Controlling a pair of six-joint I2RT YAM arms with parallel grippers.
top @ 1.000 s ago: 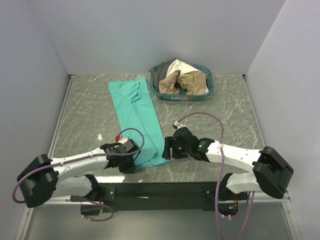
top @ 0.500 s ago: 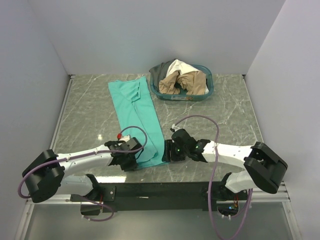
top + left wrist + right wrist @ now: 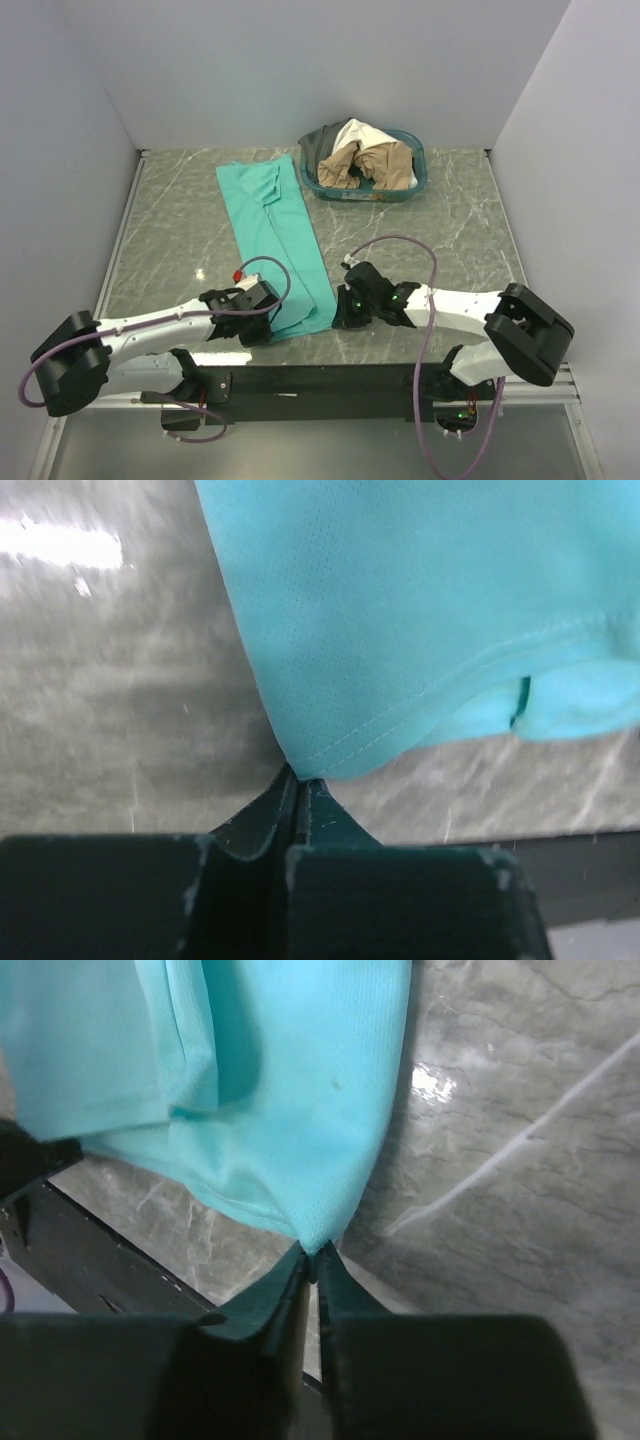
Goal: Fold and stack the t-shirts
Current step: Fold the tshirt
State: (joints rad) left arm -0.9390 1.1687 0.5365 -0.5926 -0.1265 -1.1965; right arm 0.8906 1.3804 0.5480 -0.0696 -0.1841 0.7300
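Your left gripper [image 3: 298, 780] has its jaws pressed together on the near-left corner of the teal t-shirt [image 3: 420, 630], with only the very tip of the hem caught. The cloth goes only a little way between them. Your right gripper [image 3: 312, 1260] pinches the near-right corner the same way, its tips meeting on the cloth with a thin slit behind them. From above, both gripper bodies cover those corners. The shirt lies as a long folded strip on the bench [image 3: 450, 240], running from the far edge towards the near edge, left of centre. At the far edge, the basket [image 3: 360, 196] holds the cream t-shirt [image 3: 365, 135], tan t-shirt [image 3: 388, 162] and dark grey t-shirt [image 3: 318, 147], bundled so that their outlines cannot be separated.
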